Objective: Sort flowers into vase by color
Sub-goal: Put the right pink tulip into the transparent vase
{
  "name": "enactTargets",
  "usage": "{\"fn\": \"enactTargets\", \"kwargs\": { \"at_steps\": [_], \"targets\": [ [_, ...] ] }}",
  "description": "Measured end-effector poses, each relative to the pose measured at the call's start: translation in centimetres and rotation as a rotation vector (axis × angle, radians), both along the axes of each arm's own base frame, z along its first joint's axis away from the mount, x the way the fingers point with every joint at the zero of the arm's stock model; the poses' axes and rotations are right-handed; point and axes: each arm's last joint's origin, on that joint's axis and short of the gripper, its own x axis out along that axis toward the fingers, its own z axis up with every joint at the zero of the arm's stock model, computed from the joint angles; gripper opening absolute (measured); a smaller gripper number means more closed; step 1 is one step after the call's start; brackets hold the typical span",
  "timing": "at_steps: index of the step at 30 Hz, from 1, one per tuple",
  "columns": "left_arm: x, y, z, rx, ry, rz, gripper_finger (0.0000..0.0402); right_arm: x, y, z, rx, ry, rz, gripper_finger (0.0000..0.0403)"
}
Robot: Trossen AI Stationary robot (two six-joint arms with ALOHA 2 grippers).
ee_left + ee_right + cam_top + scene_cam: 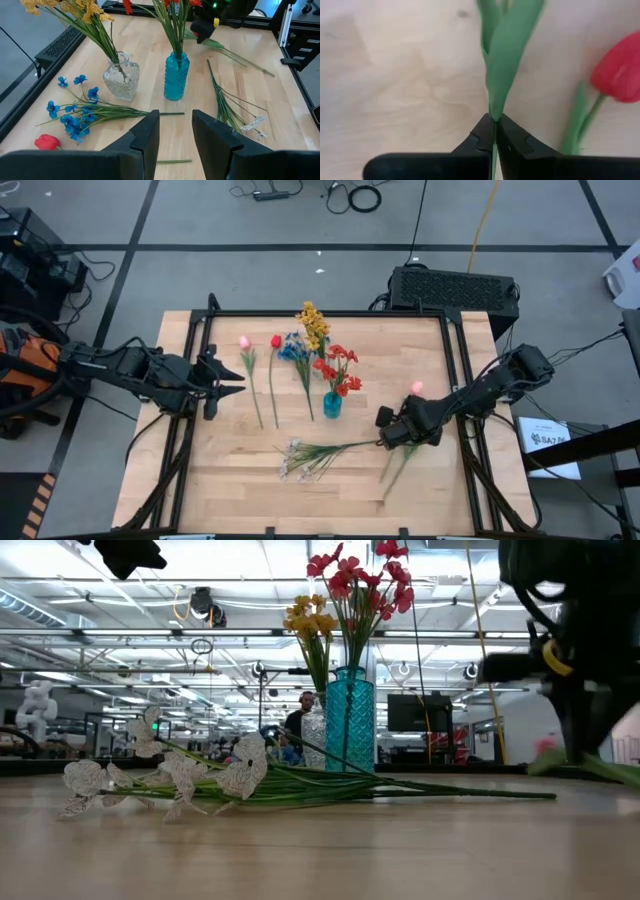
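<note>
A pink tulip (417, 387) lies right of centre, its stem (397, 472) running toward the near edge. My right gripper (383, 430) is shut on it. A turquoise vase (332, 405) holds red sprays (340, 365), and a clear glass vase (121, 80) holds a yellow spray (313, 323). On the wood lie a blue spray (294, 350), another pink tulip (245, 342), a red tulip (276, 341) and a white spray (300, 455). My left gripper (238, 383) is open and hovers left of these flowers. My right gripper (495, 120) pinches the tulip's green leaf and stem (496, 102) between its two fingertips. It comes slanting down from the table's right side. The bloom (620, 70) lies off to one side of the fingers. I cannot tell whether the flower is lifted off the wood.
A black frame (330, 313) borders the wooden table. The white spray's stems (400, 790) stretch across the near middle, close to my right gripper. Bare wood (230, 480) shows at the near left. A black box (455, 288) sits beyond the far right corner.
</note>
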Motion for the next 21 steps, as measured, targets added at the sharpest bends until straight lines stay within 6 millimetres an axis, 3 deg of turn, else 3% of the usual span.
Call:
{"fn": "enactTargets", "kwargs": {
  "at_steps": [12, 21],
  "targets": [
    [0.0, 0.0, 0.0, -0.003, -0.001, 0.001, 0.0122, -1.4, -1.1, 7.4, -0.167, 0.088, 0.016, 0.0002],
    [0.0, 0.0, 0.0, 0.004, -0.001, 0.006, 0.0122, -2.1, -2.7, 10.9, -0.568, -0.173, 0.048, 0.0002]
  ]
}}
